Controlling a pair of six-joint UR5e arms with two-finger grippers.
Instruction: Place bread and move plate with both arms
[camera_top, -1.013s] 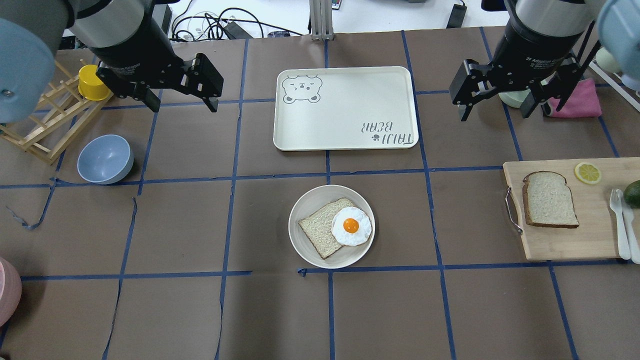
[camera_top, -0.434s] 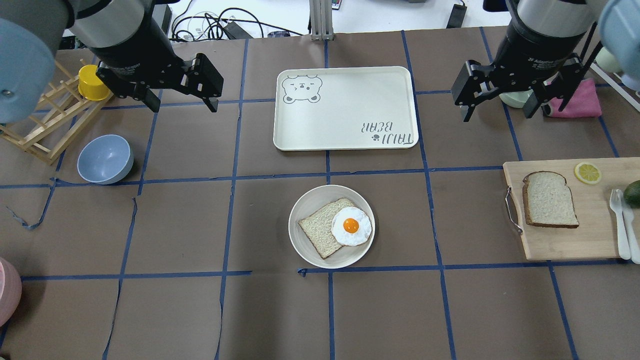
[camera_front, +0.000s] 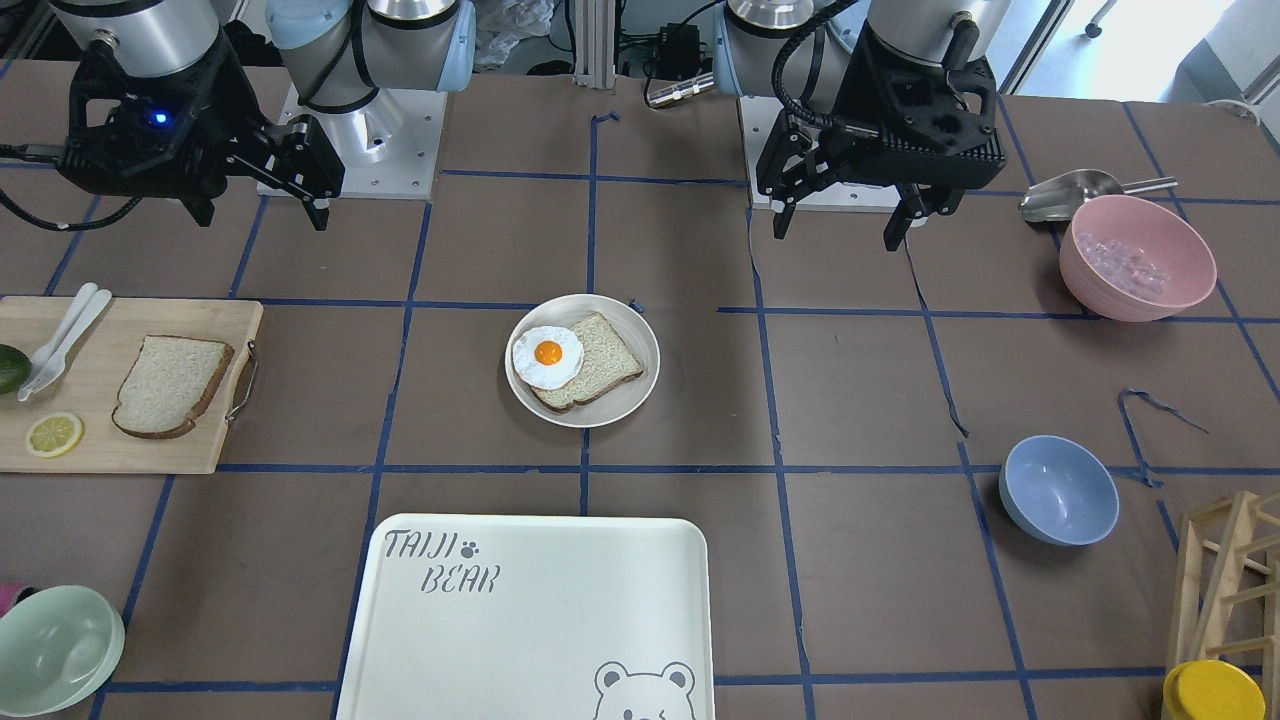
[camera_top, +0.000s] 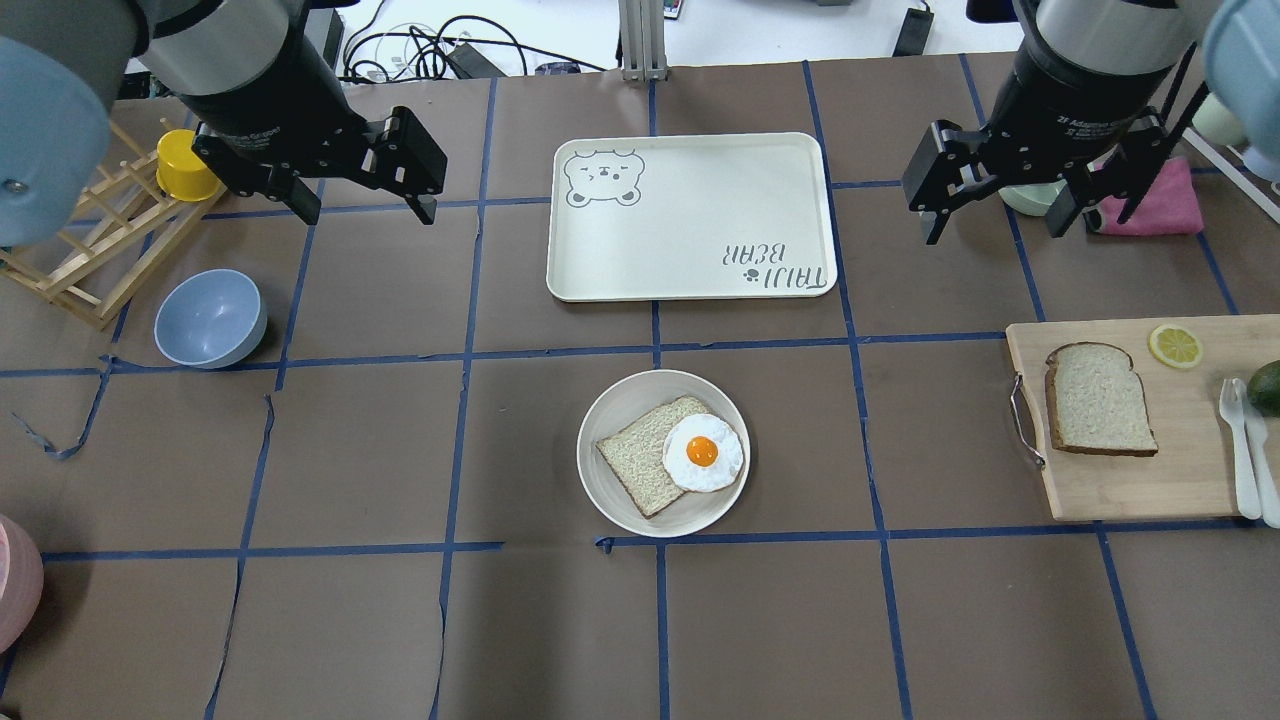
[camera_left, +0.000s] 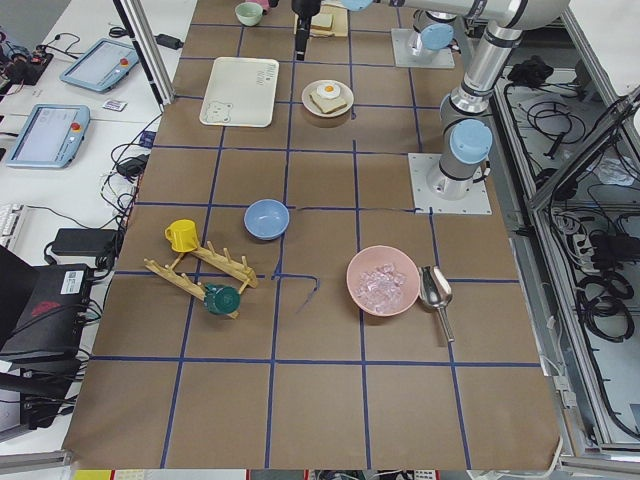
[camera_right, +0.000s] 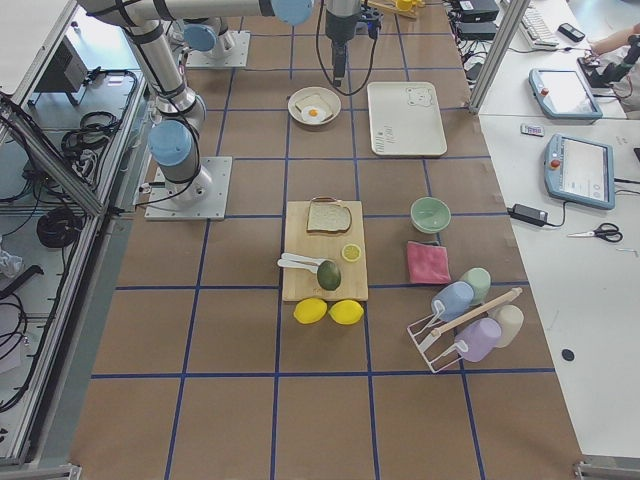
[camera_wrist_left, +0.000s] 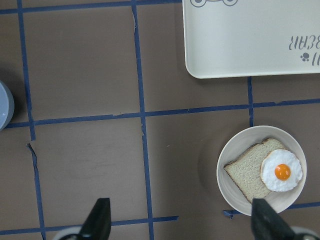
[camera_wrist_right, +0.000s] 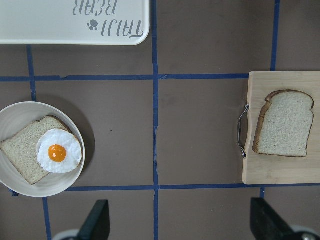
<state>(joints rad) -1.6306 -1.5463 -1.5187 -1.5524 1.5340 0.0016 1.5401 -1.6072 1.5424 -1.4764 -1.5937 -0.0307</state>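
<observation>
Pale bread (camera_top: 1098, 400) lies flat on the wooden cutting board (camera_top: 1180, 485), well apart from the plate (camera_top: 600, 500), which holds a smaller slice (camera_top: 635, 462) and a fried egg (camera_top: 703, 452). The left gripper (camera_top: 370, 215) and right gripper (camera_top: 992, 232) hang wide open, empty. The right one should probably straddle the bread's narrower sides.

The brown paper-covered worktop (camera_top: 350, 450) is matt, gridded with blue tape (camera_top: 467, 353). The round cream plate (camera_top: 612, 495) looks smooth, faintly sheened; the pale, speckled bread slice (camera_top: 1100, 400) is rough-crumbed — the rectangular cutting board (camera_top: 1130, 490) at the worktop's right edge is light grained wood with a thin metal handle (camera_wrist_right: 239, 131).
</observation>
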